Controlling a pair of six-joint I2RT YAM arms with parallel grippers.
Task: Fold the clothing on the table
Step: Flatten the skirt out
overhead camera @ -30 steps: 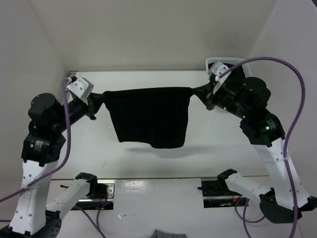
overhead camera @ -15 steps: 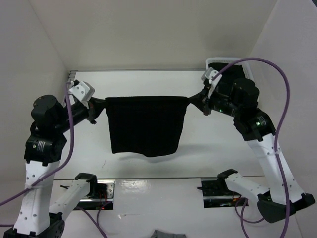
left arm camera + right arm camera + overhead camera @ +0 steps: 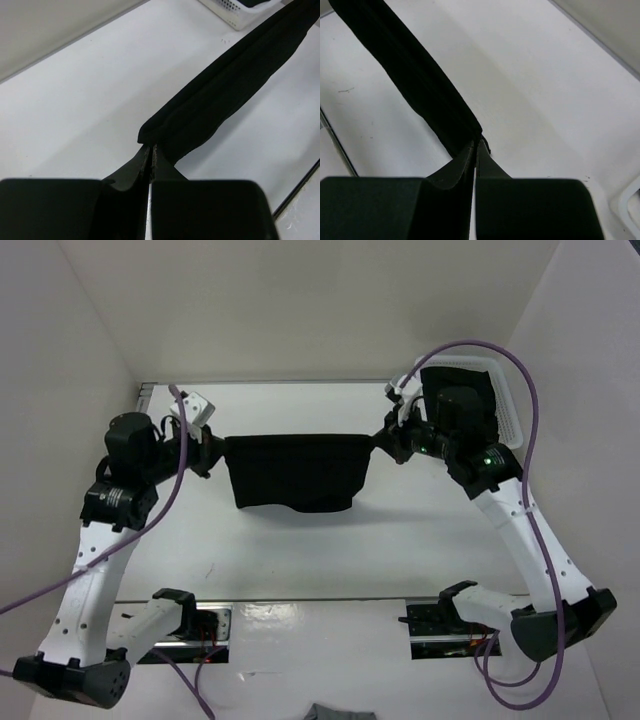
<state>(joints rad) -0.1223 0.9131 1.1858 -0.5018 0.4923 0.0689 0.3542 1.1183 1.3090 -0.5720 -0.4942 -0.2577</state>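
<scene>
The clothing [image 3: 295, 472], a plain black garment, hangs stretched taut between my two grippers over the white table [image 3: 300, 560], its lower edge close to the surface. My left gripper [image 3: 213, 452] is shut on its left top corner, and the right gripper [image 3: 385, 443] is shut on its right top corner. In the left wrist view the clothing [image 3: 230, 85] runs away from the pinched fingertips of the left gripper [image 3: 149, 147] as a dark band. In the right wrist view the clothing [image 3: 410, 75] leaves the right gripper [image 3: 476, 143] the same way.
A white mesh basket [image 3: 508, 410] holding black fabric stands at the table's far right corner, just behind my right arm; its corner [image 3: 235, 12] shows in the left wrist view. White walls close in the back and sides. A metal strip [image 3: 330, 600] runs across the near side.
Both grippers have carried the stretched clothing down and toward the back of the table. The hanging part now shows shorter, its lower edge nearer the surface.
</scene>
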